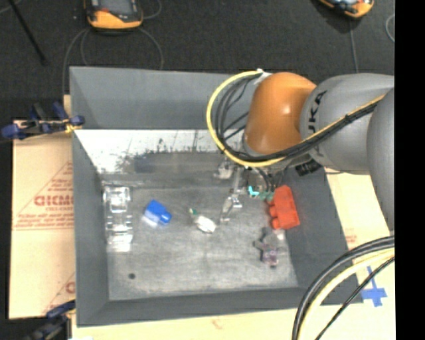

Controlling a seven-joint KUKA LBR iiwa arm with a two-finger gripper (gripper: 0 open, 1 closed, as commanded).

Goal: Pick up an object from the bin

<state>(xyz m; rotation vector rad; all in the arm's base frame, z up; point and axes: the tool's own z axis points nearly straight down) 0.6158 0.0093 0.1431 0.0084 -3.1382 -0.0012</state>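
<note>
Where the gripper (229, 209) hangs, a white piece (206, 226) lies just beside.

thing: small white piece with green end (205, 225); pose: lying flat; place: middle of bin (186, 273) floor

We take this for a robotics lab or test cell, not a home or a shop. In the middle stands a grey metal bin (89, 199) with sloped walls, set on tan cardboard. From 3 o'clock an industrial arm (352, 126) reaches over it, its wrist under an orange cover (279, 109), with looped cables (222, 106) running along it. Small unrelated things lie loose in the bin, among them a blue block (157, 213) towards 9 o'clock and a red block (283, 207) towards 3 o'clock. At 12 o'clock 2 orange-and-black devices (113, 13) sit with thin leads; they may be controllers, though we cannot tell.
</note>
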